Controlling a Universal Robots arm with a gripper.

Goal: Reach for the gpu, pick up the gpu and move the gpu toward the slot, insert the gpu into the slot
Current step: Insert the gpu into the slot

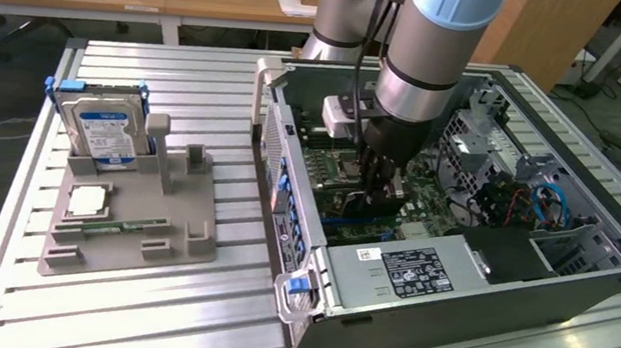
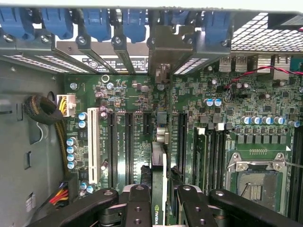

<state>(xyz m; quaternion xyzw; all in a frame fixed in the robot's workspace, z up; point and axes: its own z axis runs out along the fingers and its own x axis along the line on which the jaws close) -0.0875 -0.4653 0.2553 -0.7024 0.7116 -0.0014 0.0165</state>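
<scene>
My gripper reaches down inside the open computer case, just over the green motherboard. In the wrist view the gpu stands on edge between the black fingers, and the gripper is shut on it. Its silver bracket sits against the case's rear wall, among the blue latches. The card runs along the line of the expansion slots, between two black slots. The slot under it is hidden, and I cannot tell whether the card is seated.
A grey fixture on the slatted table at the exterior view's left holds a hard drive, a processor chip and a memory stick. The power supply, drive cage and processor socket surround the gripper.
</scene>
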